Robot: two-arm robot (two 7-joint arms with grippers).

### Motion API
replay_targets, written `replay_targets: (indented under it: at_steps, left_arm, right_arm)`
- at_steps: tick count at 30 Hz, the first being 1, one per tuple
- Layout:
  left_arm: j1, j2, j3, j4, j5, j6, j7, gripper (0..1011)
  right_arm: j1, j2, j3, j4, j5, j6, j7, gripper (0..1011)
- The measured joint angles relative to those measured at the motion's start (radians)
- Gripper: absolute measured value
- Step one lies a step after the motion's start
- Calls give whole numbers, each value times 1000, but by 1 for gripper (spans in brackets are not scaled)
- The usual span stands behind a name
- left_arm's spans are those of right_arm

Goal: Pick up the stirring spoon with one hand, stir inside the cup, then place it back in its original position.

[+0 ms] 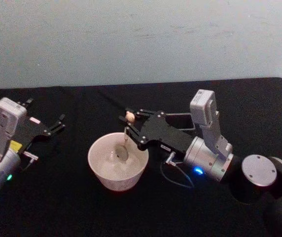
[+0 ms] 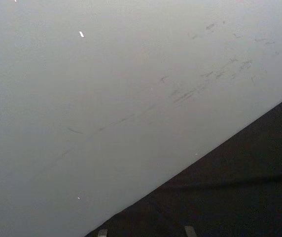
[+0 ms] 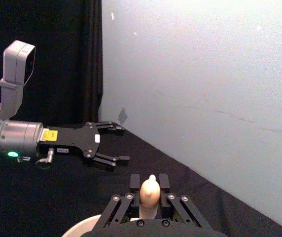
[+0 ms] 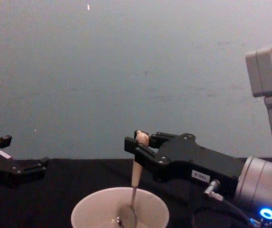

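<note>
My right gripper (image 1: 129,124) is clenched on the spoon (image 1: 126,136). It pinches the top of the wooden handle just under the little bear head, which pokes up between my fingertips. From that grip the spoon hangs nearly upright, leaning a little, and its metal bowl is down inside the cup (image 1: 97,170), low and near the middle. I cannot tell whether it touches the bottom. My gripper hovers above the cup's far rim without touching it, and my arm reaches in from the right, well above the rim. The cup stands on the black table (image 1: 57,207), roughly between my two arms. The holder (image 1: 183,115) sits behind my right gripper, partly hidden by it, farther back on the table and apart from the cup. My left gripper (image 1: 46,111) rests well off to the left of the cup, low over the table, with its fingers spread and nothing between them.
</note>
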Motion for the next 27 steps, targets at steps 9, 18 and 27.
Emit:
replay_targets:
  at_steps: [9,18,27]
  left_arm:
    - [0,0,0,0,0,0,0,1001]
    - [0,0,0,0,0,0,0,1001]
    - [0,0,0,0,0,0,0,1001]
  right_arm:
    - [-15,27,17,-18,9,1,8,214]
    - [-64,77,31,-89,44,10,40,214]
    - [-114,117,5,-173,77,23,85,214]
